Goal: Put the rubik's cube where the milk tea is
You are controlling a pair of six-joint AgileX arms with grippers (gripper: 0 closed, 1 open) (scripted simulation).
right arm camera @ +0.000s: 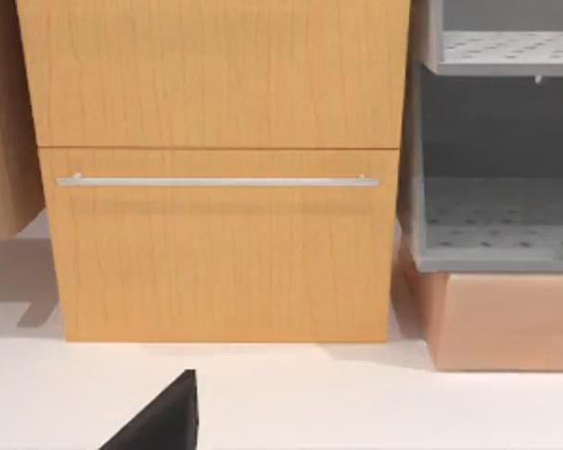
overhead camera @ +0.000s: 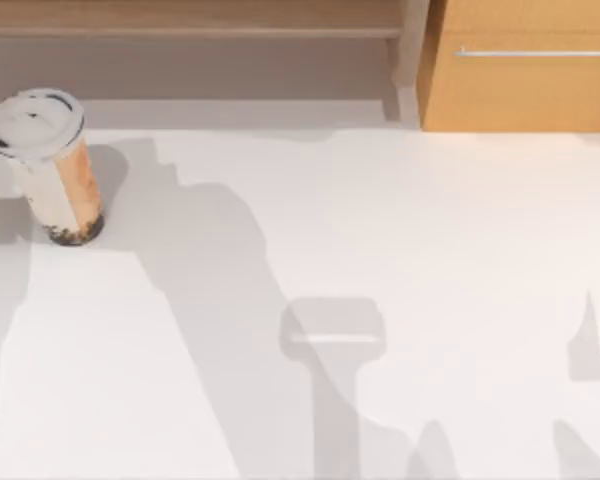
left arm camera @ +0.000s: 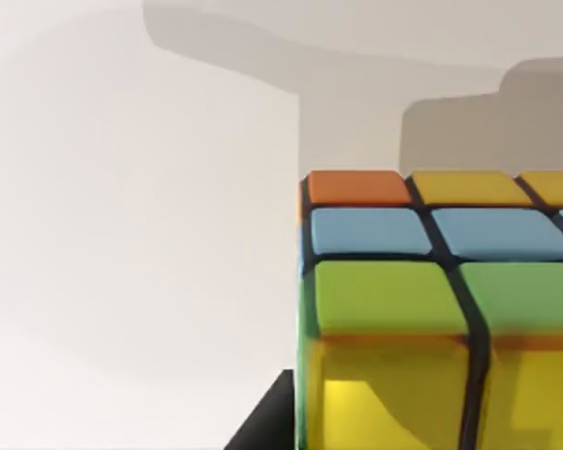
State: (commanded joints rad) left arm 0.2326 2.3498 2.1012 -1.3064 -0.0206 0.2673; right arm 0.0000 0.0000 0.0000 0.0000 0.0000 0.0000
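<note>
The milk tea (overhead camera: 55,170), a tall clear cup with a white lid, creamy orange-brown drink and dark pearls at its base, stands at the far left of the white table (overhead camera: 380,260). In the left wrist view the rubik's cube (left arm camera: 432,309) looms very close, with orange, yellow, blue and green tiles. My left gripper (left arm camera: 296,412) is shut on it, and one dark finger (left arm camera: 263,427) lies against the cube's side. A dark part of my right gripper (right arm camera: 164,422) hangs above the table in front of a wooden cabinet.
A wooden cabinet (overhead camera: 525,70) with a metal handle (right arm camera: 216,181) stands at the table's back right. Beside it is a grey perforated shelf unit (right arm camera: 497,216) on a wooden base. A low wooden ledge (overhead camera: 190,20) runs along the back. Arm shadows fall across the table's middle.
</note>
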